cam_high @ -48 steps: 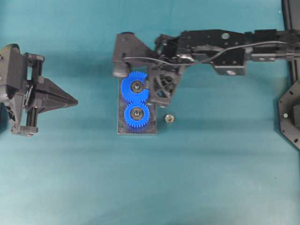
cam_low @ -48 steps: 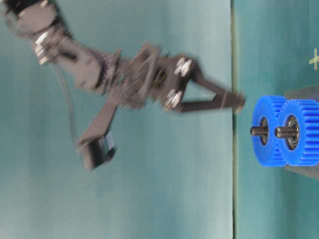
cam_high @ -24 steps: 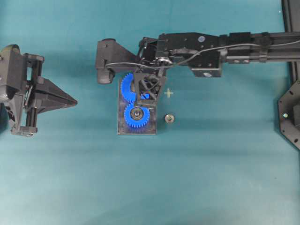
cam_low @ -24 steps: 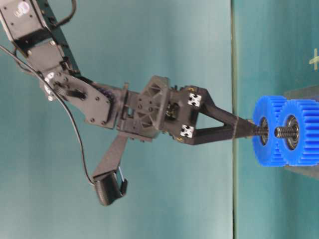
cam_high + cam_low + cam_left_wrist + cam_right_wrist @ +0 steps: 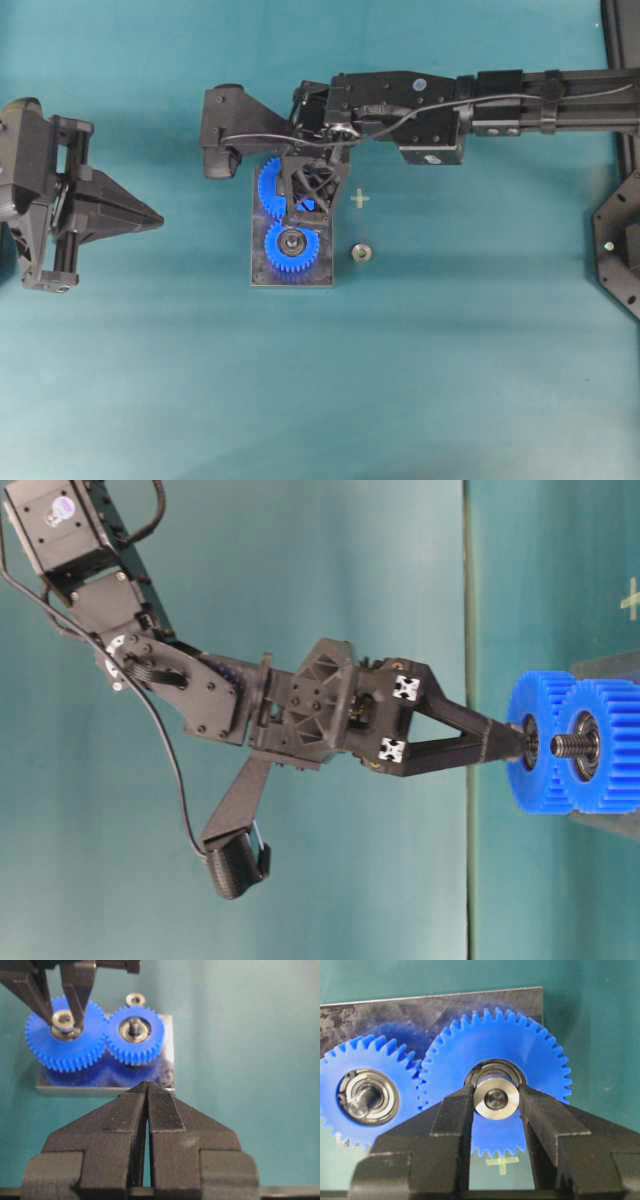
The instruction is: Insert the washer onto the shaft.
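My right gripper (image 5: 496,1094) is shut on a silver washer (image 5: 496,1098), one finger on each side of it. The washer sits over the centre of the right-hand blue gear (image 5: 525,1045), and the shaft's end shows through its hole. In the overhead view the right gripper (image 5: 298,198) covers the far gear. In the table-level view its fingertips (image 5: 512,742) meet that gear's shaft. The washer also shows in the left wrist view (image 5: 63,1019). The other gear (image 5: 350,1065) has a bare shaft (image 5: 364,1101). My left gripper (image 5: 158,215) is shut and empty, well left of the plate.
Both gears stand on a grey metal plate (image 5: 292,278). A second small metal ring (image 5: 361,252) lies on the teal table just right of the plate, below a yellow cross mark (image 5: 359,199). Black fixtures sit at the right edge (image 5: 620,250).
One second ago my right gripper was beside the far gear and clear of the shaft. It moved left and onto the shaft, then barely shifted. The left arm has not moved.
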Controlling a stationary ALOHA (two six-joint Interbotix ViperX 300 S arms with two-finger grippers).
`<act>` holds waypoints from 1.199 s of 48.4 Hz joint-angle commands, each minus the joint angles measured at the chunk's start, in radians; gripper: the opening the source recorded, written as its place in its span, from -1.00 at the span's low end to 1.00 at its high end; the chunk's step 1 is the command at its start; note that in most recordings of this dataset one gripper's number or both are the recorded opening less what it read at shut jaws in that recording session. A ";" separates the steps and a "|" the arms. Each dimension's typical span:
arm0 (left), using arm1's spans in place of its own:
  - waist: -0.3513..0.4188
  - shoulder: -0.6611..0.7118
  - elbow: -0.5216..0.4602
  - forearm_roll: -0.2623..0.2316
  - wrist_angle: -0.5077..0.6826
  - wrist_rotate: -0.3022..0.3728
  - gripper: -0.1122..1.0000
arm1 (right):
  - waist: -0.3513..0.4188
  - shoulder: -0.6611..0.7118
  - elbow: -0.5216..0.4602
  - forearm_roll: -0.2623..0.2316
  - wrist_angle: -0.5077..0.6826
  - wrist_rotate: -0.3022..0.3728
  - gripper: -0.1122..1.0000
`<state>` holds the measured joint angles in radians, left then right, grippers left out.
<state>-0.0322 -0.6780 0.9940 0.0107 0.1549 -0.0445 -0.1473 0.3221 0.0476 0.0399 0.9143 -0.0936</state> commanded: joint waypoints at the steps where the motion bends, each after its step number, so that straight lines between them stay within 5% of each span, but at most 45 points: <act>1: -0.003 -0.003 -0.012 0.002 -0.008 0.000 -0.81 | 0.002 -0.020 -0.025 -0.002 0.000 -0.009 -0.22; 30: -0.003 -0.003 -0.009 0.002 -0.009 -0.002 -0.81 | -0.008 -0.003 -0.025 0.000 0.002 0.002 -0.22; 40: -0.003 -0.003 -0.009 0.002 -0.009 -0.003 -0.81 | -0.009 -0.008 -0.052 -0.002 0.021 0.012 0.71; 58: -0.002 -0.014 -0.002 0.002 -0.009 -0.005 -0.81 | 0.018 -0.141 0.018 0.000 0.130 0.025 0.65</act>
<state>-0.0337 -0.6842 0.9986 0.0107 0.1549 -0.0460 -0.1473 0.2608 0.0537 0.0383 1.0400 -0.0844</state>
